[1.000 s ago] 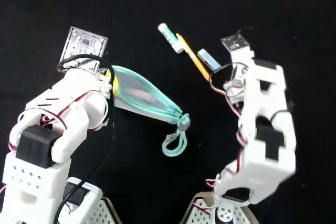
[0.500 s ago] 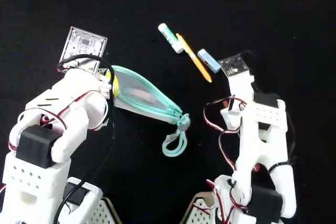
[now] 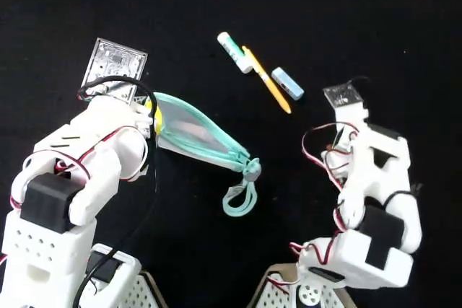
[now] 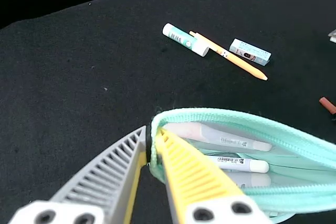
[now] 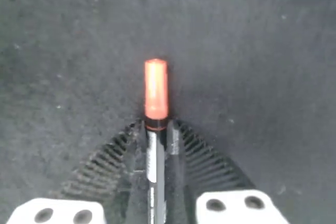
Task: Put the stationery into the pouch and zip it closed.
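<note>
A mint-green pouch point(image 3: 193, 132) lies open on the black table, and my left gripper point(image 4: 150, 139) is shut on the rim at its end. Several white pens point(image 4: 223, 140) lie inside the pouch point(image 4: 252, 124). Farther back rest a white-and-teal tube point(image 3: 234, 52), an orange pencil point(image 3: 267, 81) and a blue eraser point(image 3: 287, 83). My right gripper point(image 5: 156, 129) is shut on a dark pen with a red cap point(image 5: 156, 88), held low over bare cloth. That red cap point(image 4: 326, 105) also shows beside the pouch in the left wrist view.
The pouch's strap loop point(image 3: 241, 197) trails toward the front of the table. The right arm point(image 3: 372, 178) stands at the front right and the left arm point(image 3: 79, 171) at the front left. Black cloth covers the table point(image 3: 404, 41).
The right arm has drawn back from beside the eraser toward the front right. The left arm and the pouch have not moved.
</note>
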You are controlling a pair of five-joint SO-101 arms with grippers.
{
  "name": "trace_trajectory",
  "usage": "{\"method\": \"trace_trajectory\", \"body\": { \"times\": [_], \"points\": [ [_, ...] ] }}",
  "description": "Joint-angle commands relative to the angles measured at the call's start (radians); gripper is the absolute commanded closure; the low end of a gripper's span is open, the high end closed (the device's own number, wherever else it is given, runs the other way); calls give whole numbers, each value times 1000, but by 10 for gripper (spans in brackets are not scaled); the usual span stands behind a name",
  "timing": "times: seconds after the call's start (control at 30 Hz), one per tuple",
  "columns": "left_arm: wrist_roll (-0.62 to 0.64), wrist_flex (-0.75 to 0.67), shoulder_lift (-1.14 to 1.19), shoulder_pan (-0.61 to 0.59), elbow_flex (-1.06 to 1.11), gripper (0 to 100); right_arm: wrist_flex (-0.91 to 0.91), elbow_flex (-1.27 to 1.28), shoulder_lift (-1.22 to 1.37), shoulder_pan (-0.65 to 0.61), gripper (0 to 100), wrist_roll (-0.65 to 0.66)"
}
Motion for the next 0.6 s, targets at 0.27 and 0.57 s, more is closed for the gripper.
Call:
{"method": "trace_trajectory", "body": {
  "times": [0.27, 0.57],
  "points": [
    [-11, 43, 77, 27, 21, 970, 147, -166, -38, 0, 842, 34],
    [-11, 48, 77, 27, 21, 970, 180, -286, 47, -153, 845, 52]
  ]
}}
